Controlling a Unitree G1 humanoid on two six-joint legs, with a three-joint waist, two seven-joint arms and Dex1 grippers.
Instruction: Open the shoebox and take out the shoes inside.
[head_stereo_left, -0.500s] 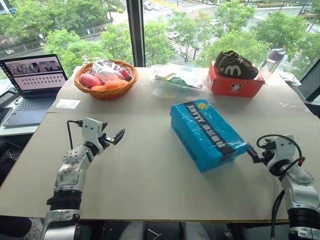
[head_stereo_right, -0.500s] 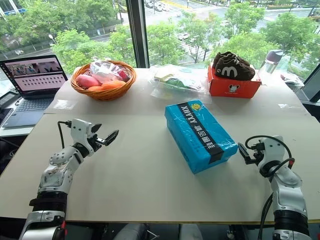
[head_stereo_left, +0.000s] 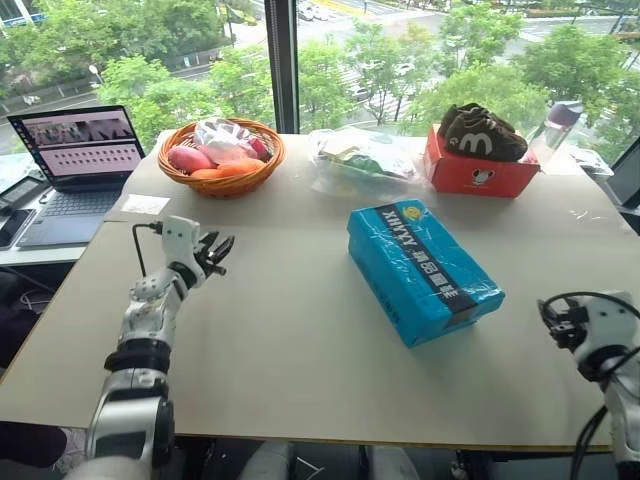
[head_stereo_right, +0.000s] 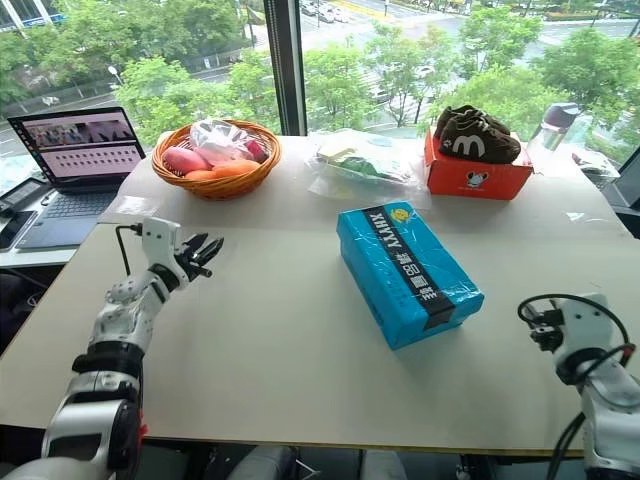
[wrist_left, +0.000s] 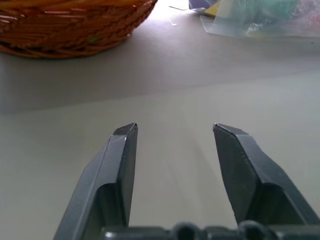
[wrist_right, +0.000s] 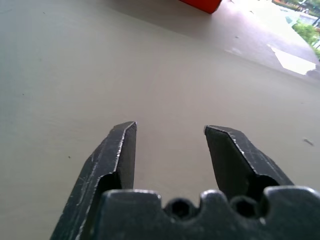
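The bright blue shoebox (head_stereo_left: 425, 270) lies closed and slanted right of the table's middle, its black stripe with white lettering facing up. The shoes are hidden inside it. My left gripper (head_stereo_left: 218, 250) hovers over the left side of the table, well apart from the box; in the left wrist view its fingers (wrist_left: 120, 165) stand open around nothing. My right gripper (head_stereo_left: 550, 318) is near the front right corner, to the right of the box and clear of it, its fingers (wrist_right: 235, 155) open and empty over bare tabletop.
Along the far edge of the table (head_stereo_left: 300, 340) stand a wicker basket of fruit (head_stereo_left: 222, 160), a clear plastic bag (head_stereo_left: 365, 160), a red-orange box carrying dark brown shoes (head_stereo_left: 475, 165) and a bottle (head_stereo_left: 560, 125). An open laptop (head_stereo_left: 80, 160) sits on a side desk at left.
My left gripper has moved a little toward the far edge and slightly left. My right gripper has drawn back to the right and toward the front edge, leaving the box's corner.
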